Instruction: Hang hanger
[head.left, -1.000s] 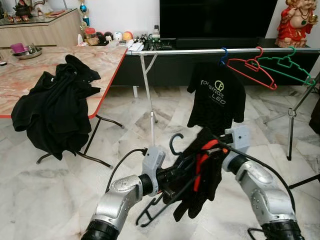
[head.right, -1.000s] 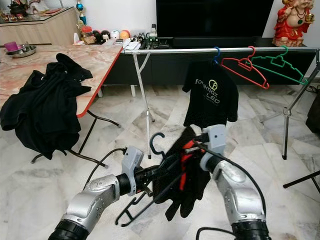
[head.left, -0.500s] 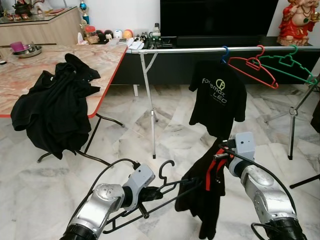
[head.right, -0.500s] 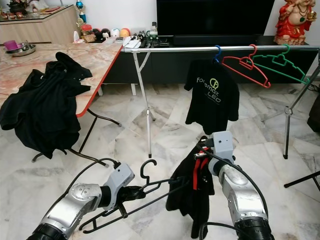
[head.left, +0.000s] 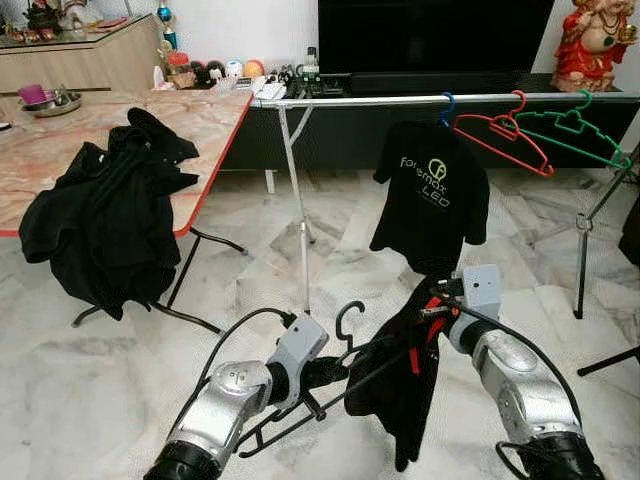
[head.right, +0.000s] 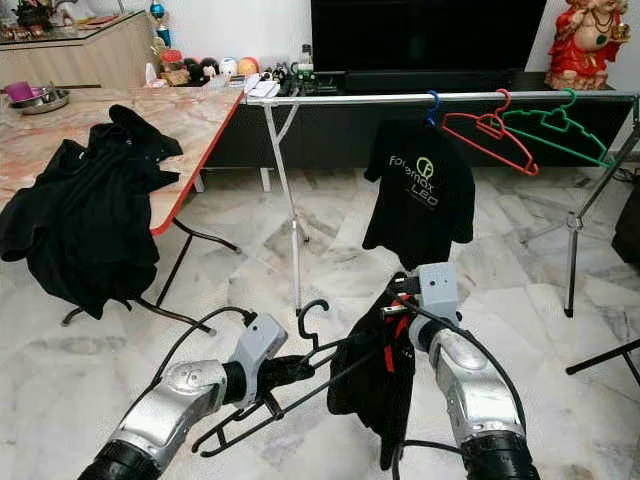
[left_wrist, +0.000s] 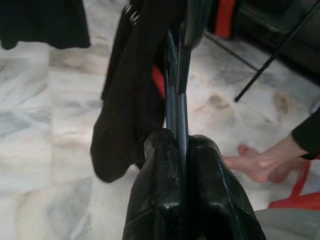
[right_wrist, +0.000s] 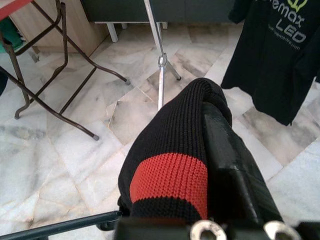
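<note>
Now the left hand (left_wrist: 181, 150) is clamped tight on the black hanger (head.left: 330, 385), low over the marble floor (head.left: 120, 370), while the right hand (head.left: 432, 312) is pinched on the black-and-red knit garment (head.left: 400, 385) draped at its far end, below the clothes rail (head.left: 400, 101).

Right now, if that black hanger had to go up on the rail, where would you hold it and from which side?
Probably by its sloping shoulder, just beside the hook, from the robot's left, where the left end effector is shut on the hanger. That leaves the hook free and upright for the rail, and stays clear of the garment that the right end effector holds.
</note>
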